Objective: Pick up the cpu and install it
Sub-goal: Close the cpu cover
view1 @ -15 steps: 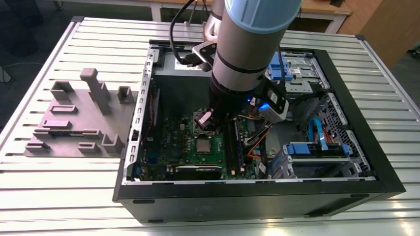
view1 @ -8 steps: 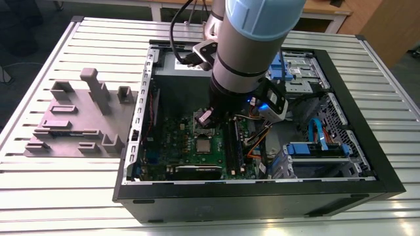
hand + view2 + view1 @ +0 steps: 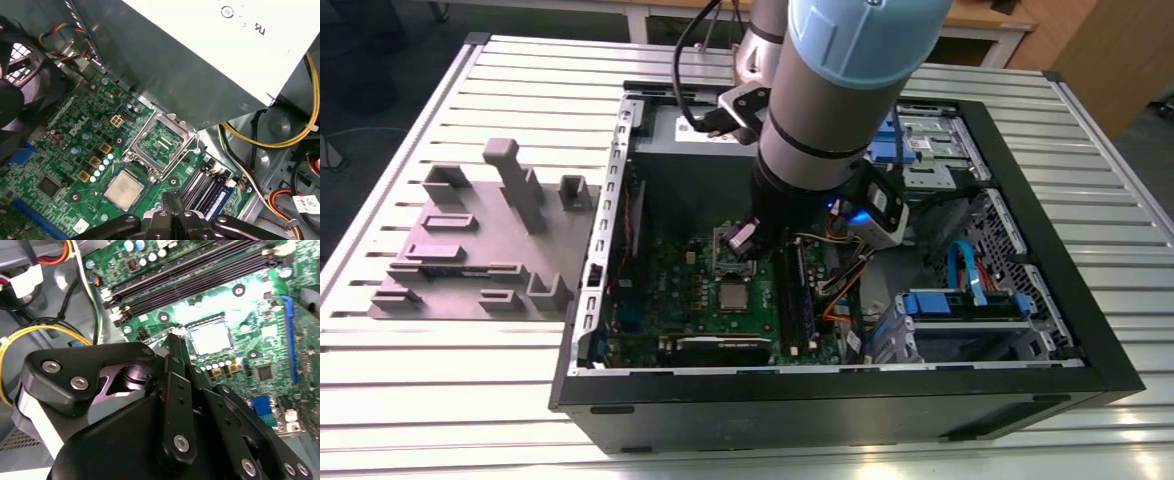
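I have the claw (image 3: 172,210) hovering inside the open computer case (image 3: 1067,385), above the motherboard (image 3: 65,150); its fingers look pressed together, holding nothing. The cpu (image 3: 123,189) sits in its socket on the board just beside the open socket frame (image 3: 161,145). Judging the pick-up step already done: what remains is closing the frame over the chip.

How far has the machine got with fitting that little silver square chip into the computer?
Done: the small silver-grey square chip sits in its socket on the green circuit board, beside the open shiny metal socket frame. In hand: the black end effector hovers near the chip, not carrying it. Left: I cannot tell whether the chip is properly seated.
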Robot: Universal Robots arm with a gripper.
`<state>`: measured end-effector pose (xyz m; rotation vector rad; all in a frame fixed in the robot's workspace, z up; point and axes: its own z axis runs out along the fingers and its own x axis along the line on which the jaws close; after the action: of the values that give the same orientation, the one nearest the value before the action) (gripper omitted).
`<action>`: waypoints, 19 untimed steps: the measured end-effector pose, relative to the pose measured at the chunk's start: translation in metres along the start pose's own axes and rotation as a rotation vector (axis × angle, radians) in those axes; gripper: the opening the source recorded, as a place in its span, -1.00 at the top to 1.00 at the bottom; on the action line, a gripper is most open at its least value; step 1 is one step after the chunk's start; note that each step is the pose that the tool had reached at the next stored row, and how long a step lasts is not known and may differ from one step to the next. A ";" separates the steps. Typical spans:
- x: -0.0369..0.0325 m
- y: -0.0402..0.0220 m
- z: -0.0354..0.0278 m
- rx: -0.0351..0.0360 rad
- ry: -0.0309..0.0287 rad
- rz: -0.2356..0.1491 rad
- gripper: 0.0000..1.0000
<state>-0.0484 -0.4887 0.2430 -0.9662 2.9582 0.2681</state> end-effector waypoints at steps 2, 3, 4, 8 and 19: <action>-0.0013 0.0003 0.0006 -0.0244 -0.0175 -0.001 0.80; -0.0019 0.0002 0.0009 -0.0356 -0.0256 -0.002 0.80; -0.0023 0.0001 0.0013 -0.0441 -0.0317 -0.002 0.80; -0.0033 0.0003 0.0042 -0.0501 -0.0357 -0.002 0.80; -0.0042 0.0005 0.0098 -0.0604 -0.0146 -0.116 0.80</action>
<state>-0.0456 -0.4842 0.2338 -1.1327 2.8829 0.3616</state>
